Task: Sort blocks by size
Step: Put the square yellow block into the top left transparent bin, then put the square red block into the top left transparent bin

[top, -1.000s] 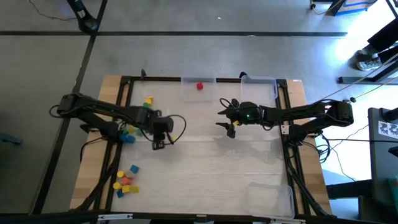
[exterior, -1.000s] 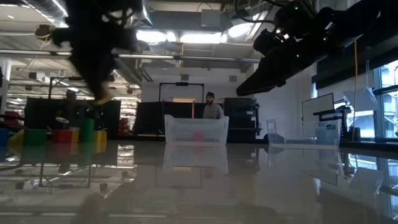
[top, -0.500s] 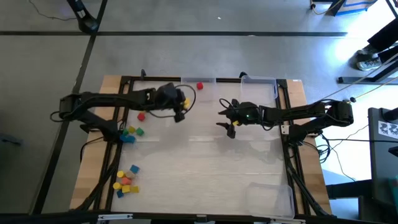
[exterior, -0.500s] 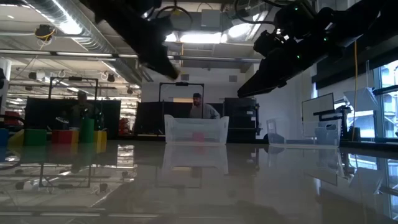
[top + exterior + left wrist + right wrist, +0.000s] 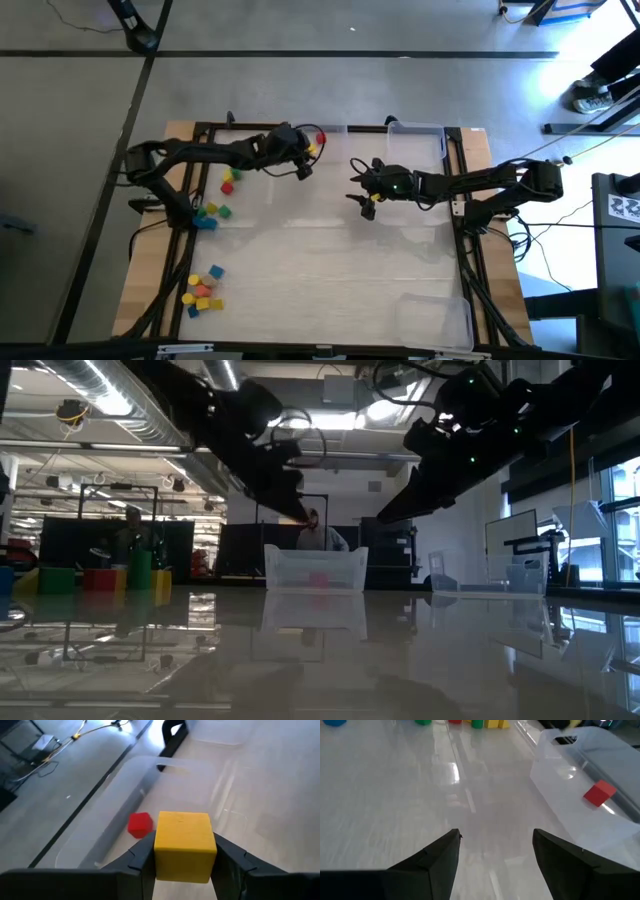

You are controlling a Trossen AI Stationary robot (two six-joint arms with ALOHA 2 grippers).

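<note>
My left gripper (image 5: 308, 155) is shut on a yellow cube (image 5: 185, 845) above the table, beside the clear tray (image 5: 320, 143) at the far edge. A red cube (image 5: 321, 138) lies in that tray; it also shows in the left wrist view (image 5: 140, 825) and the right wrist view (image 5: 600, 793). My right gripper (image 5: 362, 195) is open and empty above the table's middle. Loose blocks lie at the left (image 5: 214, 212) and near left (image 5: 202, 290). My left gripper pinches the yellow cube's two opposite side faces (image 5: 156, 854) between its two fingers. The cube is lifted clear of the table, held level, with its top face showing above the fingers.
A second clear tray (image 5: 416, 139) stands at the far right and a third (image 5: 435, 320) at the near right corner. The middle of the table (image 5: 330, 260) is bare. A person (image 5: 318, 536) stands in the room beyond.
My left gripper has swung from the table's left-middle toward the far edge and rightward, carrying the yellow cube up to the far tray. My right gripper has kept nearly still.
</note>
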